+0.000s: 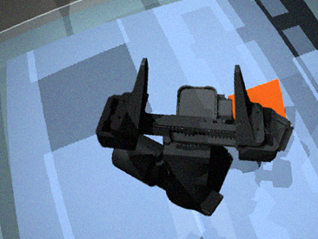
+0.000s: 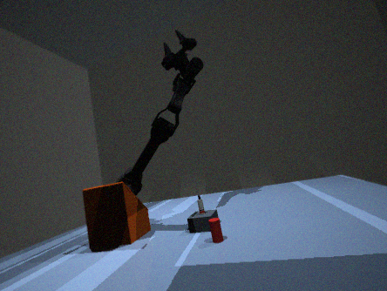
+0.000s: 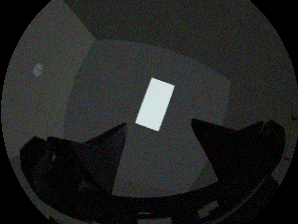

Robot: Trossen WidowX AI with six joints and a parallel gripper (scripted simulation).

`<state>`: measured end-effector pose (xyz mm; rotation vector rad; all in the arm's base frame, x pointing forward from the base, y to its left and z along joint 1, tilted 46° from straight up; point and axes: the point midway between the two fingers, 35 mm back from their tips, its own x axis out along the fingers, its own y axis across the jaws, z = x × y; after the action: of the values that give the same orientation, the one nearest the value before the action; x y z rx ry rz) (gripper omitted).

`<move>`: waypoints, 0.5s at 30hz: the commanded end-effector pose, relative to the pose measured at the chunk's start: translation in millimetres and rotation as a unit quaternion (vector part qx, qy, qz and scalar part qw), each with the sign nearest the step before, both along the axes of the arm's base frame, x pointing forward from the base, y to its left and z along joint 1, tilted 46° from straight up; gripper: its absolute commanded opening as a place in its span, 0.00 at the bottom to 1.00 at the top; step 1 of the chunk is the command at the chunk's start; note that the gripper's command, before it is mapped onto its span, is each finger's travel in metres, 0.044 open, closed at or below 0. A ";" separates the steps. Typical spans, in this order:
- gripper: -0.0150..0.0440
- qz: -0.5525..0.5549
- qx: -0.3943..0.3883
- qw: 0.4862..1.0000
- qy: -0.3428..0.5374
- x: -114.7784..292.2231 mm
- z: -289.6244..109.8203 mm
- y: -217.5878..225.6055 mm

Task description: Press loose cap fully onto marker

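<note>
In the exterior view the marker [image 2: 200,204] stands upright in the dark grey holder block [image 2: 201,220] on the table. Its tip is bare. The red cap [image 2: 215,230] stands upright on the table just in front and right of the block. My gripper [image 2: 179,40] [image 1: 190,66] [image 3: 160,124] is raised high above the table, fingers pointing up, open and empty. It is far from the cap and the marker. The top camera looks down on the gripper, and the arm hides the marker and cap there.
An orange block [image 2: 114,215] [image 1: 265,96] stands at the arm's base, left of the holder block. The wrist view shows only a dim ceiling with a bright panel [image 3: 154,104].
</note>
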<state>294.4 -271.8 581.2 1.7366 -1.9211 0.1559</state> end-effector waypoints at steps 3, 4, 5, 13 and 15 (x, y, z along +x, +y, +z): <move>0.80 0.000 -0.015 1.000 -0.003 -13.5 12.1 4.7; 0.75 0.000 -0.026 1.000 -0.004 -22.6 19.9 8.1; 0.71 -0.006 -0.036 0.999 -0.017 -36.9 28.3 8.9; 0.65 -0.037 -0.118 0.985 -0.118 -128.2 74.5 22.6; 0.65 -0.044 -0.143 0.979 -0.141 -150.5 84.5 30.1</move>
<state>173.2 -252.8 651.7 1.5521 -2.0380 0.5253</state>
